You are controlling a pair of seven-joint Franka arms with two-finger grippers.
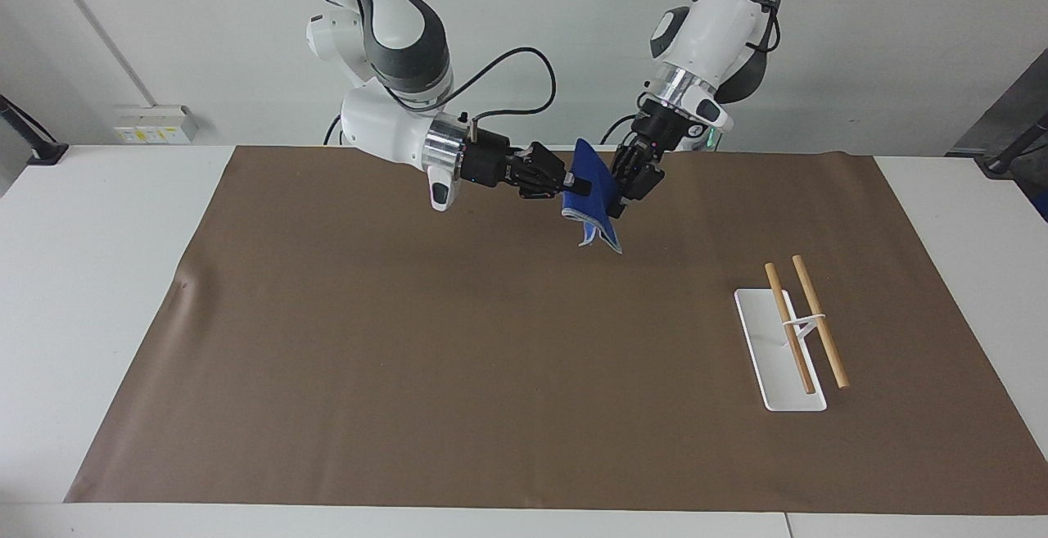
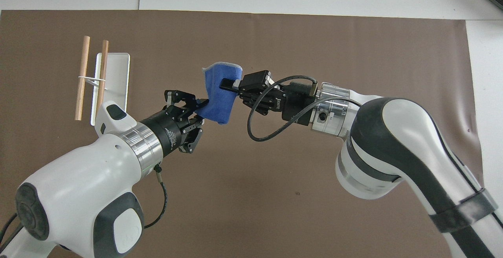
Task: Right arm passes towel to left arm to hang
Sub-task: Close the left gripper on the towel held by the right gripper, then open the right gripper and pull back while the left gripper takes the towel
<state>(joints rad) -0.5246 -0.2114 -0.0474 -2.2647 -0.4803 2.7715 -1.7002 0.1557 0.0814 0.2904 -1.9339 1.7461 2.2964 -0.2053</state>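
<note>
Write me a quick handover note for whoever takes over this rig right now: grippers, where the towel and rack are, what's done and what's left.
Right gripper: shut on the towel, holding it in the air over the brown mat.
Left gripper: closing on the towel's other edge; how firm that grip will be cannot be told.
Rack: two wooden bars on a white base, at the left arm's end of the table, nothing on it.
Done: towel lifted and brought to the left gripper.
Left: confirm the left grip, release with the right, carry the towel to the rack and hang it.
</note>
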